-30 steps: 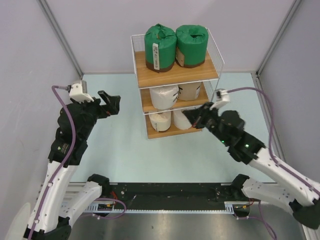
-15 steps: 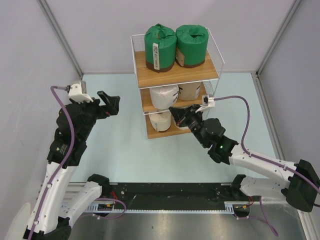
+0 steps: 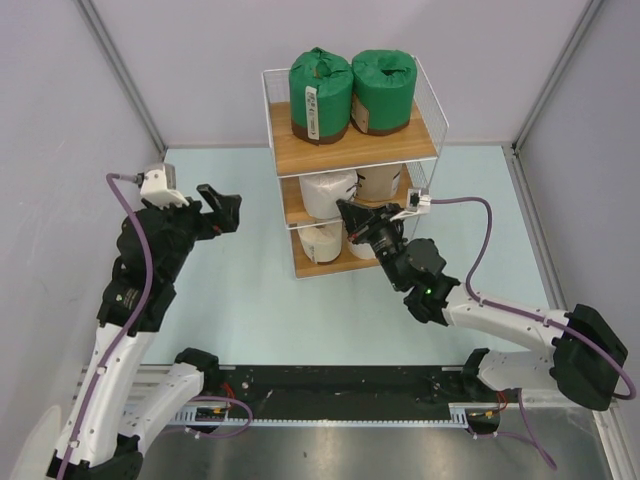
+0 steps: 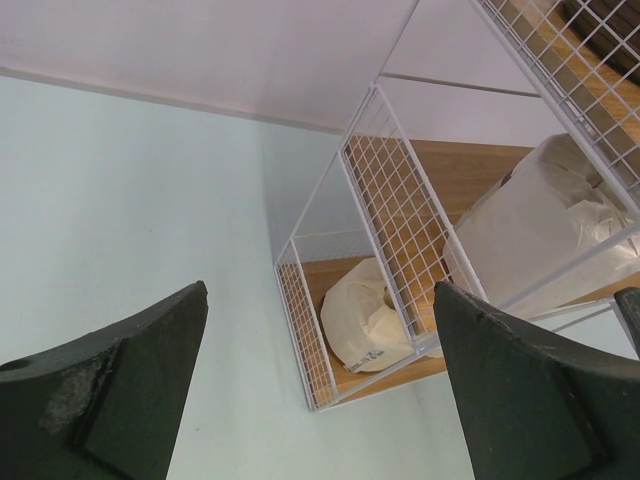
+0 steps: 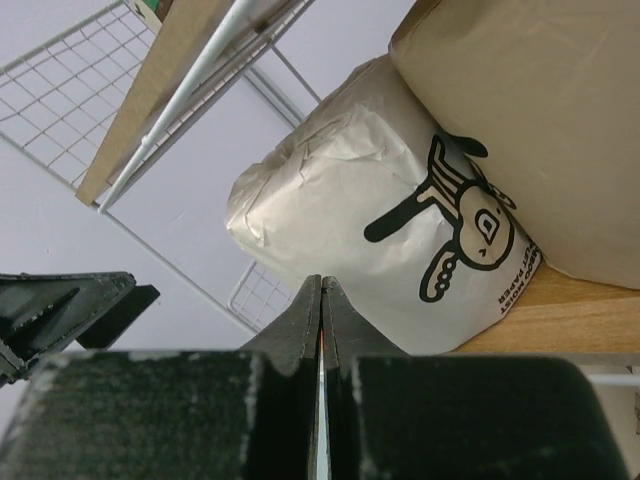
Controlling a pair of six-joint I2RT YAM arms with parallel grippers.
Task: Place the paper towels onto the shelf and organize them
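The shelf (image 3: pixel 355 150) stands at the back centre. Two green paper towels (image 3: pixel 320 92) (image 3: pixel 385 88) sit on its top board. The middle tier holds a cream roll (image 3: pixel 328 192) and a tan roll (image 3: pixel 380 183). A cream roll (image 3: pixel 320 240) lies on the bottom tier; the arm covers the space beside it. My right gripper (image 3: pixel 347 212) is shut and empty, its tips (image 5: pixel 322 285) at the front of the middle tier's printed cream roll (image 5: pixel 380 230), beside the tan roll (image 5: pixel 540 120). My left gripper (image 3: pixel 222 208) is open and empty, left of the shelf.
Grey walls close in the pale green table on three sides. The left wrist view shows the shelf's wire side (image 4: pixel 390 200), the bottom cream roll (image 4: pixel 375 315) and the middle cream roll (image 4: pixel 540 225). The right arm stretches across the shelf's front right corner.
My right arm has swung left and its shut gripper has moved from the shelf's right side to the front of the middle tier. The left arm has barely moved.
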